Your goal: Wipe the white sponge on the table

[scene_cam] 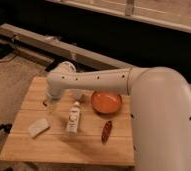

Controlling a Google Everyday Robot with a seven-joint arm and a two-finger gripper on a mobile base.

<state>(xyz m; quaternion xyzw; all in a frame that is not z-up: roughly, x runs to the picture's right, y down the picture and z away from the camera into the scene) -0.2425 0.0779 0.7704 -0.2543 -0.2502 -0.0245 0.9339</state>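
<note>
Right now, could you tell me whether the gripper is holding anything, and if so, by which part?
Nothing is held: the gripper hangs open above the table, apart from the white sponge.

My gripper [50, 102] hangs over the back left part of the table [54, 145], just in from the left edge. My arm [104, 80] reaches to it from the right, passing over the right edge. The sponge [38, 127] lies before the gripper, apart from it, near the left edge. The bottle [73, 119] is at the middle of the table, right of the sponge. The bowl [106, 102] sits behind and right of the bottle. A small long thing [106, 131] lies before the bowl, right of the bottle.
</note>
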